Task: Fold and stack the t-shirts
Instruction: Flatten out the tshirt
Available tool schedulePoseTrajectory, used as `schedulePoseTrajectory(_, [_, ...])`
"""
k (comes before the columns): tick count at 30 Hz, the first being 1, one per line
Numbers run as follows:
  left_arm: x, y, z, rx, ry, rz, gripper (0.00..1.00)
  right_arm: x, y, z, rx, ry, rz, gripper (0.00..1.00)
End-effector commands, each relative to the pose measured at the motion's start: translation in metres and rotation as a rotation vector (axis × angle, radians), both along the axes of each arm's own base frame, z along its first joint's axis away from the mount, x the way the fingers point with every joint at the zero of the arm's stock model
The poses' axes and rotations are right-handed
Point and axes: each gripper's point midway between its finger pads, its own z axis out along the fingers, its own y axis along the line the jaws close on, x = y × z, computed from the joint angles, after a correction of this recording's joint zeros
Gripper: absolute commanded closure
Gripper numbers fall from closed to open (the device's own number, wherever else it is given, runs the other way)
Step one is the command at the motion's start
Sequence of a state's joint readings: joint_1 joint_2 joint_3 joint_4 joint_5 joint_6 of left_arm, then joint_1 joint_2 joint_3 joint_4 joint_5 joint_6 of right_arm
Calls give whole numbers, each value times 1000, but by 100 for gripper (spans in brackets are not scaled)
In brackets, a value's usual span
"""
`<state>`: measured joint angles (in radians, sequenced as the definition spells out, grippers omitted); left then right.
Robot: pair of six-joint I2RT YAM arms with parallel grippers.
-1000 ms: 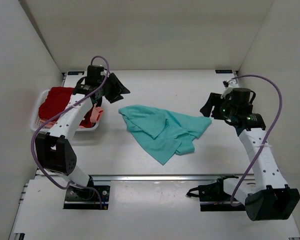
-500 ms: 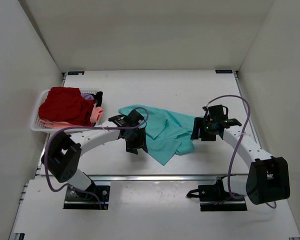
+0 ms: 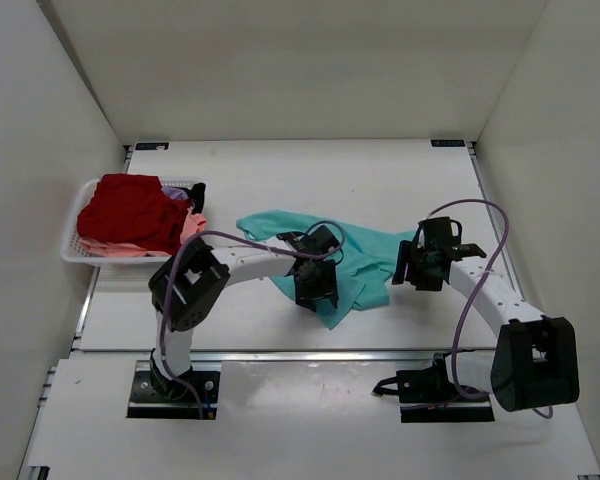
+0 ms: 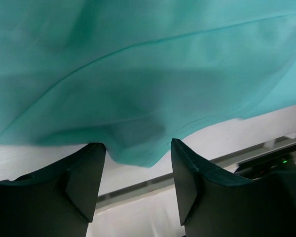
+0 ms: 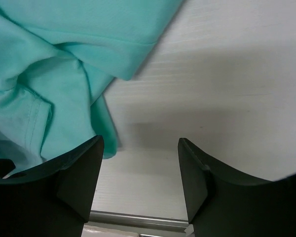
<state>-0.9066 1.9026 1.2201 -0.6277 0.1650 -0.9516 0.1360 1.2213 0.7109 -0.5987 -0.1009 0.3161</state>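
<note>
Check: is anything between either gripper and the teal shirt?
Nothing visible. The left gripper is open right at the teal shirt's near edge; the right gripper is open just beside its right edge.

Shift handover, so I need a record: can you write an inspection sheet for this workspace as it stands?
Surface: white table, no stains seen.
Job's things: teal t-shirt crumpled mid-table, unfolded; dark red t-shirt and salmon pink t-shirt heaped in the white basket, left side.
Clutter: nothing seen.
Grippers: left gripper open, low at the teal shirt's near hem; right gripper open over bare table beside the shirt's right edge.
Cables: purple cables loop loosely over both arms.
Surroundings: plain white walls on three sides.
</note>
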Motion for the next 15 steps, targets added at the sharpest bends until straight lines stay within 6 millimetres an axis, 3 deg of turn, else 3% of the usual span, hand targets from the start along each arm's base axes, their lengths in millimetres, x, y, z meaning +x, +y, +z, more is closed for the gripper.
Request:
schedulePoseTrajectory(1, [13, -35, -3, -18, -52, -4, 33, 16, -14, 14, -43, -55, -73, 40])
schedulePoseTrajectory(3, [7, -36, -15, 26, -19, -30, 39, 20, -14, 14, -38, -58, -81, 39])
schedulePoseTrajectory(5, [1, -35, -26, 38, 15, -59, 85, 23, -16, 14, -31, -60, -96, 37])
schedulePoseTrajectory(6, [0, -32, -28, 37, 28, -58, 100, 27, -17, 16, -32, -71, -97, 37])
schedulePoseTrajectory(8, [0, -15, -30, 49, 36, -44, 100, 38, -19, 19, -27, -80, -118, 36])
schedulePoseTrajectory(10, [11, 3, -15, 60, -14, -28, 100, 49, -19, 21, -23, -87, -130, 36])
schedulePoseTrajectory(13, [44, 37, 34, 39, -102, 25, 100, 68, -15, 22, 33, -96, -154, 38])
schedulePoseTrajectory(15, [62, 50, 79, -13, -174, 46, 100, 75, -5, 19, 92, -75, -148, 43])
